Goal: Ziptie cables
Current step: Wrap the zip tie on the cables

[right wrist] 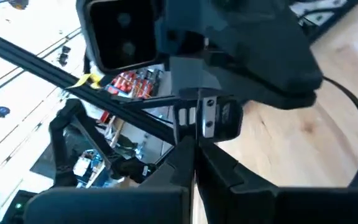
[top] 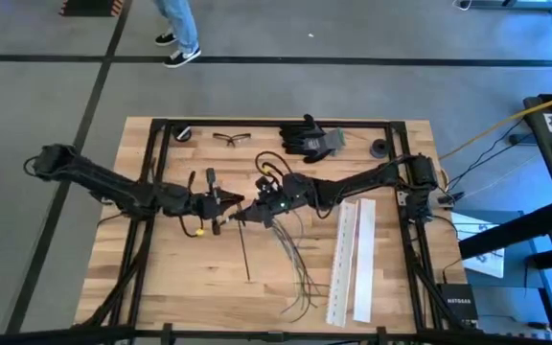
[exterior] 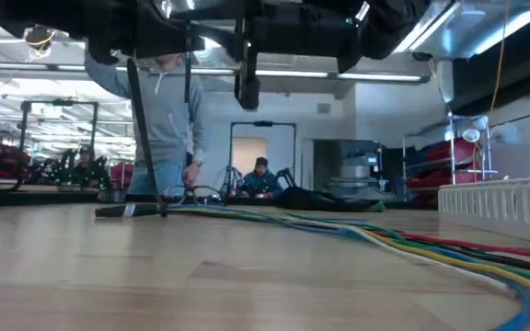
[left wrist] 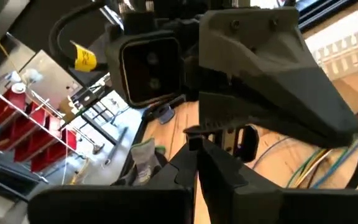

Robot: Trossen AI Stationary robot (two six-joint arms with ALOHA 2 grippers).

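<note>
The cables (top: 295,264) lie loose on the wooden table, fanning out toward its near edge; the low view shows them as coloured wires (exterior: 403,241) flat on the wood. A thin dark ziptie strip (top: 244,247) slants from the grippers down to the table, also visible in the low view as the strip (exterior: 145,138). My left gripper (top: 230,204) and my right gripper (top: 255,208) meet tip to tip above the table's middle, both shut. Each wrist view is filled by the other gripper close in front. My left gripper pinches the upper end of the dark strip (left wrist: 194,144) between its two fingertips, coming level from the table's left. The strip hangs below, its lower end (top: 248,279) on the wood. My right gripper is shut on a thin dark piece (right wrist: 197,134) at its fingertips, coming level from the table's right. It looks like the same strip, but the left gripper close in front hides how much of it is held.
A long white perforated strip and a plain white one lie to the right of the cables. Black gloves (top: 310,138), safety glasses (top: 231,138) and a small black roll (top: 380,148) sit along the far edge. A person's legs (top: 178,34) stand beyond the table.
</note>
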